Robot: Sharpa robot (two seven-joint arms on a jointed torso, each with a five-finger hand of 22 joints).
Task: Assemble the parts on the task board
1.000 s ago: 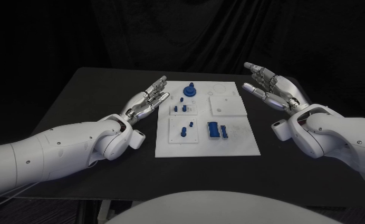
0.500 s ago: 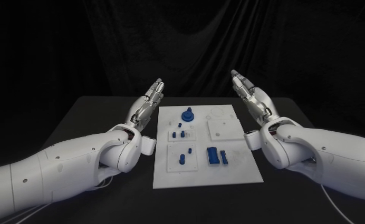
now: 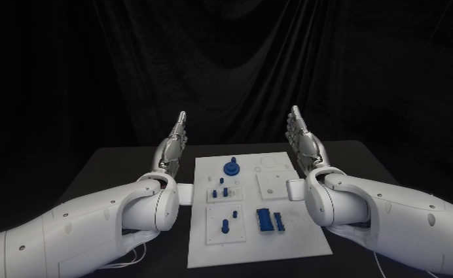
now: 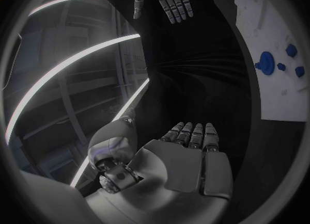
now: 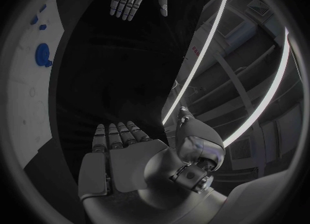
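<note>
Robot hands have risen above task board.

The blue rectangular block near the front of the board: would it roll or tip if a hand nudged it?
The blue block looks low, flat-sided and wide, so it would probably slide rather than roll. It seems stiff and likely light. Whether it sits in a recess of the task board cannot be told.

task board cut by wrist-view rim, small parts too tiny to identify
</note>
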